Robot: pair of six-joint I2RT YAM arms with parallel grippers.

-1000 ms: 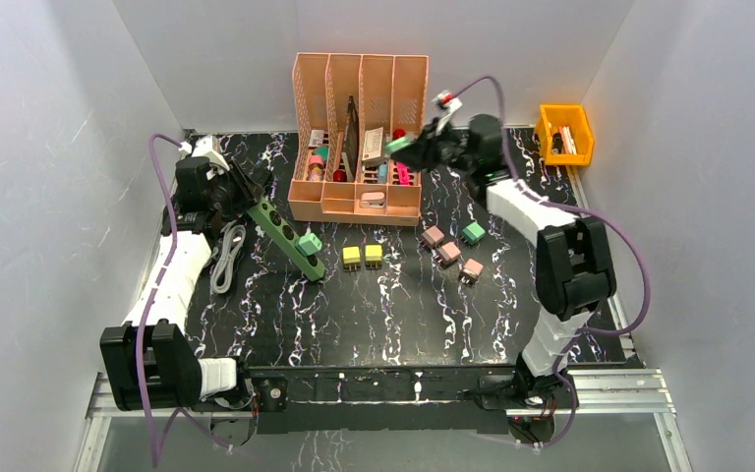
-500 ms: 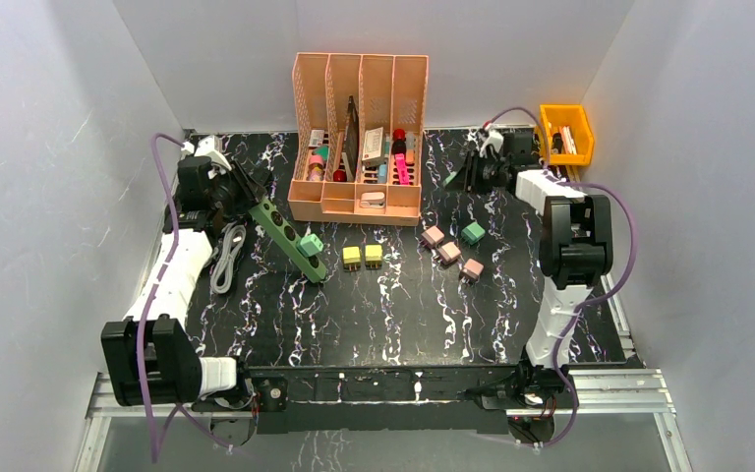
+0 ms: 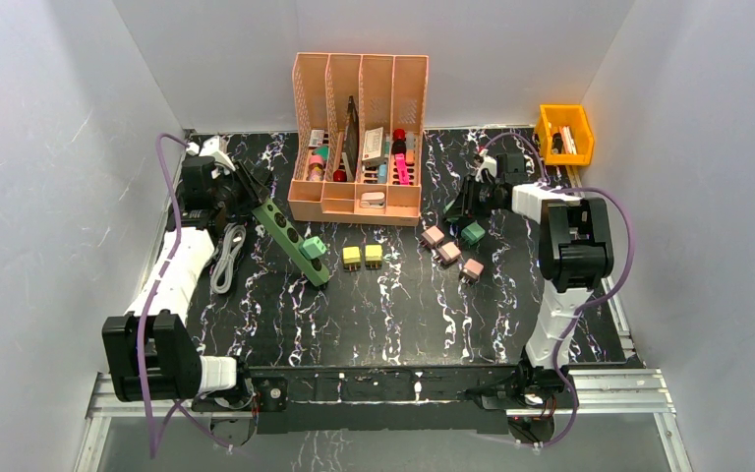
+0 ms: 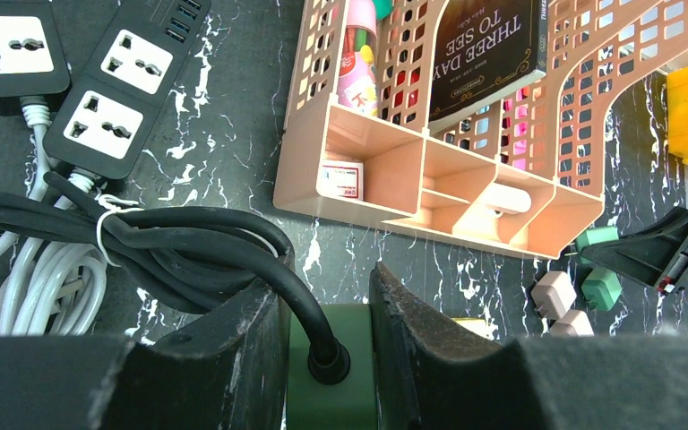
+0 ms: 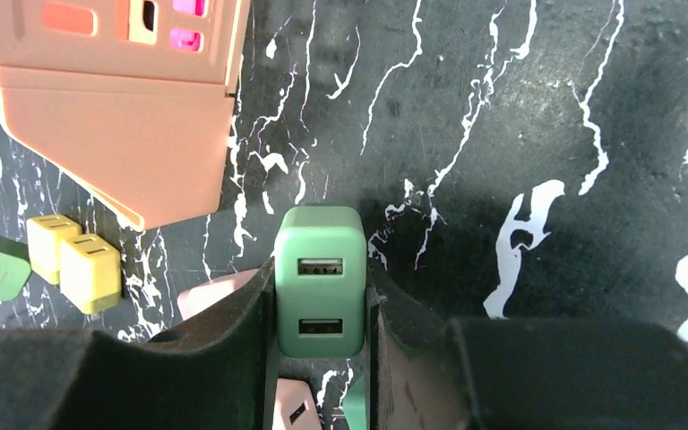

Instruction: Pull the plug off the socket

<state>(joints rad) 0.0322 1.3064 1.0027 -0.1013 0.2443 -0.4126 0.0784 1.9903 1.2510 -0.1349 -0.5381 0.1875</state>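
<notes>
A dark green power strip (image 3: 295, 241) is held slanted above the black marble table, with a light green plug (image 3: 312, 249) seated in a socket near its front end. My left gripper (image 3: 253, 200) is shut on the strip's cord end (image 4: 331, 390), where the black cord (image 4: 233, 242) enters. My right gripper (image 3: 457, 206) is shut on a green two-port USB plug (image 5: 320, 279) and holds it low over the table beside the loose plugs. It also shows in the left wrist view (image 4: 667, 255).
Loose pink plugs (image 3: 449, 254), a green plug (image 3: 472, 233) and two yellow plugs (image 3: 363, 257) lie mid-table. A peach organizer (image 3: 359, 128) stands at the back, an orange bin (image 3: 563, 133) at the back right. A white cable coil (image 3: 226, 258) and two black strips (image 4: 134, 85) lie left.
My right gripper came down from beside the organizer to the table near the loose plugs, still holding the green USB plug. The left gripper and strip shifted slightly.
</notes>
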